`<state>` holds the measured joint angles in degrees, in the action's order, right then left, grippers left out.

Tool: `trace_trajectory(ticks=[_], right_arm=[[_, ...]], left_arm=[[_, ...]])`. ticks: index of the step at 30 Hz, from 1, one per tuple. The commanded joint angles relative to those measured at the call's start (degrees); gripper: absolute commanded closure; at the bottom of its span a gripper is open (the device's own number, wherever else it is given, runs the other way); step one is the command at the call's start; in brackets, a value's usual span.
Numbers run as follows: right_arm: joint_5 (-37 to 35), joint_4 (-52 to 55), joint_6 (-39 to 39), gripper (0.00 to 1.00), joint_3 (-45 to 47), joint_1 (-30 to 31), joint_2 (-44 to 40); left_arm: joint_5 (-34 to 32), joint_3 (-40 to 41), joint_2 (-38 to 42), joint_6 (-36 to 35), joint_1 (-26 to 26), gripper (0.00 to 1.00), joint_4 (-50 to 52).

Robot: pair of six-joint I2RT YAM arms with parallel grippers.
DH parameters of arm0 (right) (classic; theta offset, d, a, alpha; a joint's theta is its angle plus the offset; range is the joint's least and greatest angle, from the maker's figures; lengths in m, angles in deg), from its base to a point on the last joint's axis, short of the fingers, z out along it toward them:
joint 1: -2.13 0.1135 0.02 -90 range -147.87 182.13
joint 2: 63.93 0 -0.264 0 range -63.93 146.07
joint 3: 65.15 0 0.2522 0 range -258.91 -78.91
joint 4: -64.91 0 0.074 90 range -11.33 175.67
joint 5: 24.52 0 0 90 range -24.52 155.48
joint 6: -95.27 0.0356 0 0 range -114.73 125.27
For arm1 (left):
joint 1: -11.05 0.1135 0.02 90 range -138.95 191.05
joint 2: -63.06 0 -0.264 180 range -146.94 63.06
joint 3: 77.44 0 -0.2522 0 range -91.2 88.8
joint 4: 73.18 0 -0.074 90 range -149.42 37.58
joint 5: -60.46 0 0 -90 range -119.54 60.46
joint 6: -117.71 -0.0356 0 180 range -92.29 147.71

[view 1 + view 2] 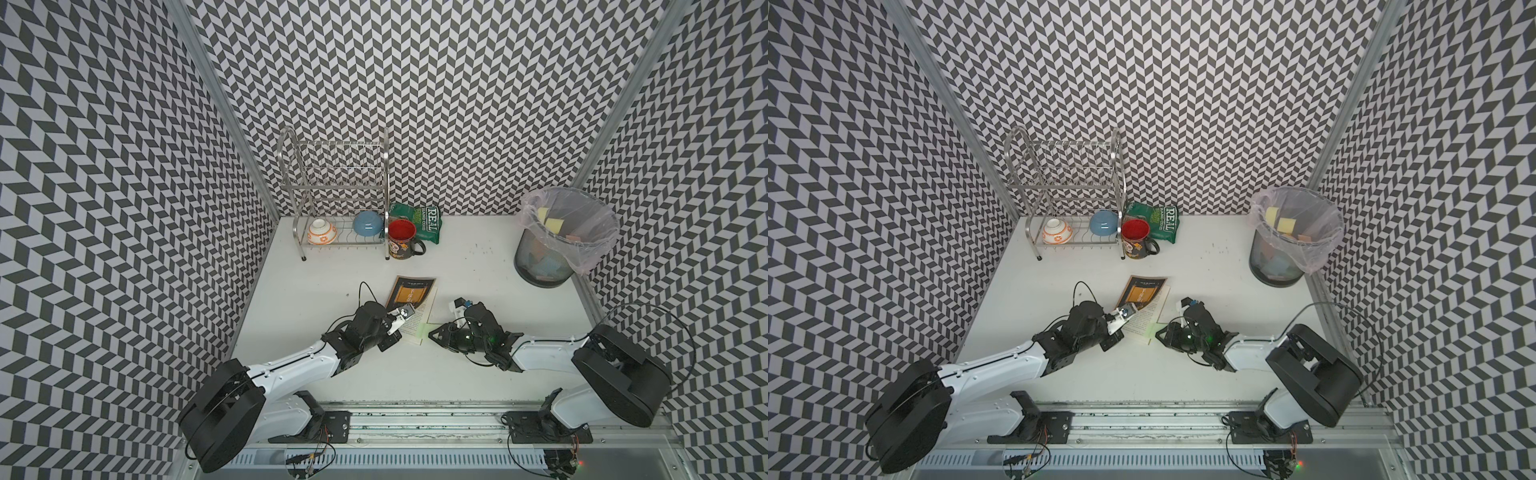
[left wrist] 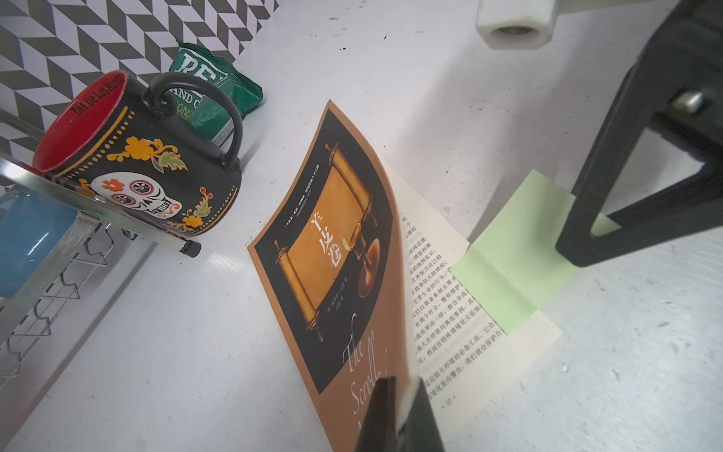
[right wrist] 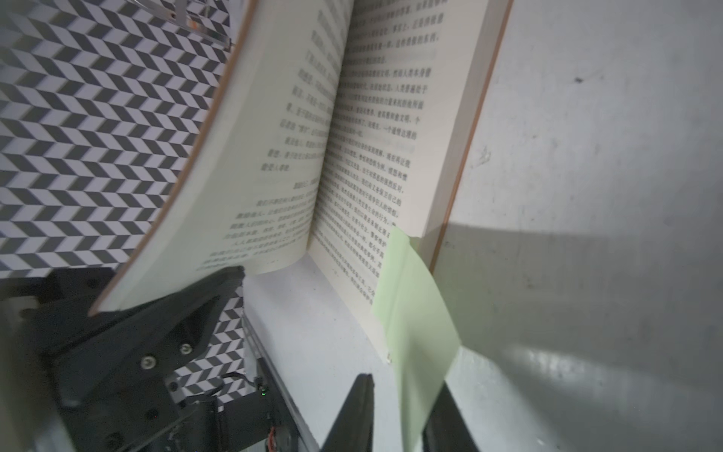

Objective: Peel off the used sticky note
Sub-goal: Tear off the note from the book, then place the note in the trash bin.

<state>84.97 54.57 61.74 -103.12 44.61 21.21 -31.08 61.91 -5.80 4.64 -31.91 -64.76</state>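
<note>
With the left tool [image 2: 395, 415] clamped on the book's [image 2: 344, 242] lifted cover, the right tool [image 3: 395, 415] closes around the green sticky note [image 3: 418, 313] overhanging the open page, seemingly not yet pinched; next, a gentle outward pull.

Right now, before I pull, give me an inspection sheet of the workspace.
Surface: white table, small dark specks.
Job's things: green sticky note stuck on the open book page, its free half past the page edge.
Clutter: skull mug, chip bag, dish rack with two bowls, lined bin holding notes.
Grippers: left tool shut on the book's lifted pages; right tool straddles the note, grip unclear.
Cables: loops by both wrists.
Surroundings: chevron walls.
</note>
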Motion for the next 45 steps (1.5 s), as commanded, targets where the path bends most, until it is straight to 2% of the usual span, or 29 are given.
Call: trace_trajectory(ticks=[1, 3, 10, 22, 28, 29, 32, 33, 35, 38, 45], right_arm=[[-2.3, -1.8, -1.1, 0.92, -0.7, 0.1, -0.5], [-2.7, -1.1, -1.3, 1.0, -0.8, -0.1, -0.5], [-3.5, 5.6, -3.6, 1.0, -1.0, -2.4, -4.5], [-4.1, 24.2, -10.8, 1.0, -0.2, -13.6, -19.3], [-7.4, 34.5, -14.3, 1.0, -7.1, -15.7, -29.1], [-9.3, 36.9, -14.9, 1.0, -9.5, -15.9, -30.8], [-14.6, 41.4, -17.0, 1.0, -16.6, -16.9, -34.7], [-15.2, 42.6, -17.7, 1.0, -19.3, -18.0, -35.3], [-16.0, 45.8, -19.1, 1.0, -24.8, -20.0, -35.3], [-16.9, 49.1, -21.3, 1.0, -33.0, -23.4, -33.0], [-18.4, 51.3, -23.8, 1.0, -48.2, -33.8, -24.4]], left_arm=[[1.1, 0.3, 0.3, 0.3, 0.5, 1.0, 0.3], [1.2, 0.3, 0.3, 0.3, 0.4, 1.0, 0.3], [1.0, 0.3, 0.0, 0.2, 0.5, 1.0, 0.7], [1.8, 0.1, 0.0, 0.3, 0.5, 1.0, 0.8], [7.2, -1.6, 0.2, 0.1, 0.4, 0.99, 4.4], [8.5, -1.8, 0.4, -0.1, 0.3, 0.91, 5.2], [13.2, -3.3, 1.7, -0.8, 0.2, 0.36, 8.3], [14.8, -4.6, 2.0, -1.5, 0.2, 0.25, 9.9], [17.0, -8.5, 1.8, -2.5, 0.8, 0.17, 14.9], [21.5, -15.2, 1.7, -3.5, 4.5, 0.11, 21.4], [28.6, -23.7, 0.1, 1.0, 20.9, 0.11, 23.0]])
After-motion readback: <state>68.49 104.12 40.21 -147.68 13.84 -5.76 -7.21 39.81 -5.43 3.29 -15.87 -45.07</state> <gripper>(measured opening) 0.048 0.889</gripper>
